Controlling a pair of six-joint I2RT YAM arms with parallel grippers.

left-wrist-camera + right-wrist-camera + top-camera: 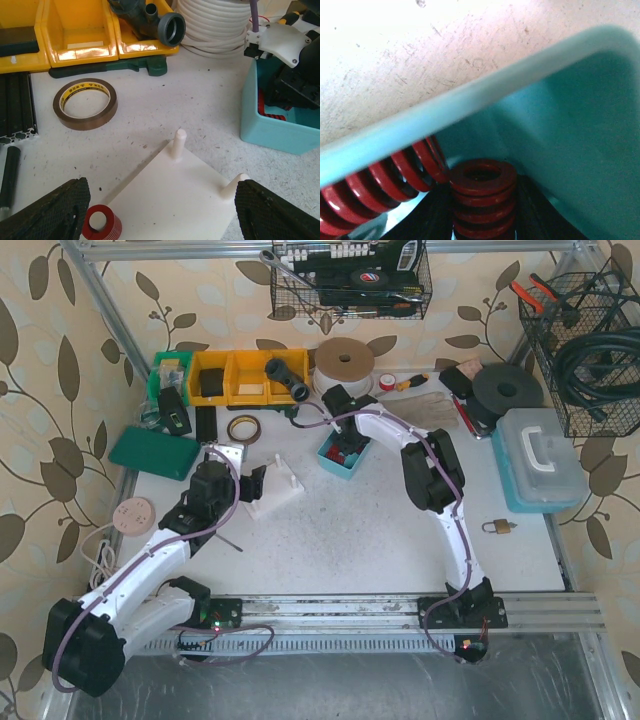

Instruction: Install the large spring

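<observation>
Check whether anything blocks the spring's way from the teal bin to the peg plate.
The red spring must clear only the wall of the teal bin; the table between it and the white peg plate looks bare.

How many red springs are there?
3: an upright spring in the teal bin, a lying spring beside it, a standing spring by the white peg plate. More may hide in the bin.

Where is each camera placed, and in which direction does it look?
Top external: above and behind the bases, looking down on the table; left arm and right arm show.
Left wrist: low over the white peg plate, facing the teal bin; its open fingers show.
Right wrist: inside the bin, on a red spring; its dark fingers flank it.
Shared: top and left wrist both show bin and peg plate.
</observation>
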